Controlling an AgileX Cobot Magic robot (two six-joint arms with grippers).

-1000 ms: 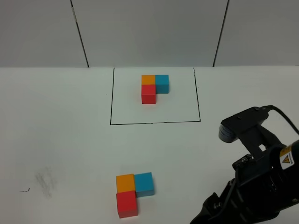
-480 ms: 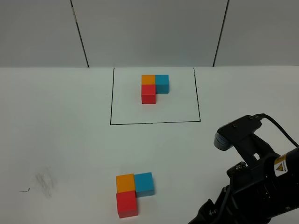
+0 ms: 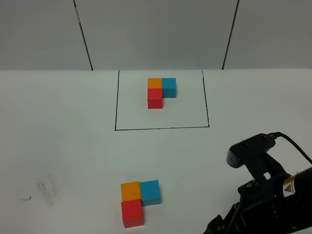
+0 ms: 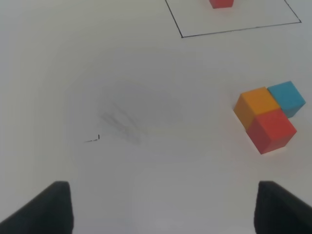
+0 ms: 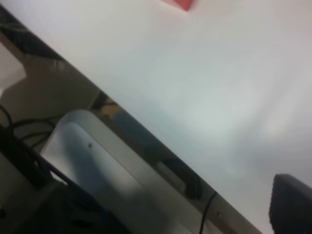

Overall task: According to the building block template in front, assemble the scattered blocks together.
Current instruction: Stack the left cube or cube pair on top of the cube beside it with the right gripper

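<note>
The white bench (image 3: 58, 146) fills most of the exterior high view, with a grey panelled wall (image 3: 156, 34) across the top of the frame. In the lower right corner sits the black right arm (image 3: 273, 204), its wrist camera housing pointing toward the upper left; its gripper itself is out of this frame. In the right wrist view only 1 dark fingertip (image 5: 291, 202) shows at the lower right edge, above the bench rim, so the right gripper appears spread wide and nothing is seen held.

A thin black drawn rectangle (image 3: 161, 128) lies at upper centre of the exterior view. Inside it, near its top, sits the building block template (image 3: 161, 91): an orange cube at upper left, a blue cube touching its right side, a red cube touching its lower side.

At lower centre, well apart from the frame, the scattered blocks (image 3: 139, 202) touch one another in the same L: orange cube (image 3: 130, 190), blue cube (image 3: 150, 191) to its right, red cube (image 3: 132, 213) below the orange.

In the left wrist view the left gripper (image 4: 163, 207) stands wide open and empty, its 2 dark fingertips in the lower corners, with the 3 blocks at the right.

A faint grey smudge (image 3: 48, 189) marks the bench at lower left.
</note>
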